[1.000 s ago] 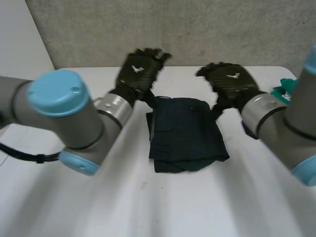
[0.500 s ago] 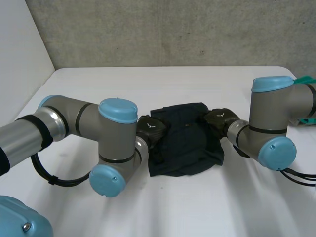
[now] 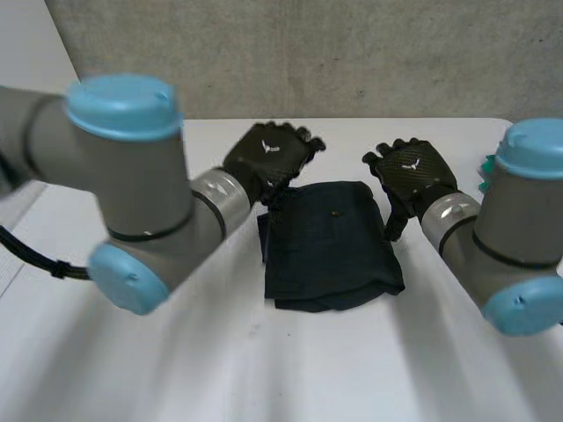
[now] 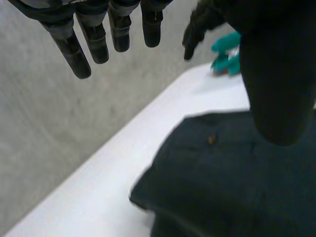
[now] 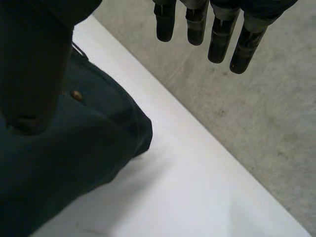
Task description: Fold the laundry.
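Note:
A dark navy garment (image 3: 330, 246) lies folded into a rough square in the middle of the white table (image 3: 264, 369). My left hand (image 3: 268, 158) hovers above its far left corner with fingers straight and empty. My right hand (image 3: 409, 171) hovers over the far right corner, also open and holding nothing. Under the left hand's thumb lies the folded cloth (image 4: 232, 182), with a small button on it and my right hand (image 4: 197, 27) beyond. Below the right hand's thumb the cloth's corner (image 5: 98, 143) lies on the table.
A green cloth (image 3: 486, 165) lies at the table's far right edge; it is also beyond the left hand's thumb as green cloth (image 4: 226, 54). A grey concrete wall (image 3: 308, 53) stands behind the table. My two arms flank the garment.
Both hands have come down a little and now hover open above the garment's far corners. The garment lies folded as before.

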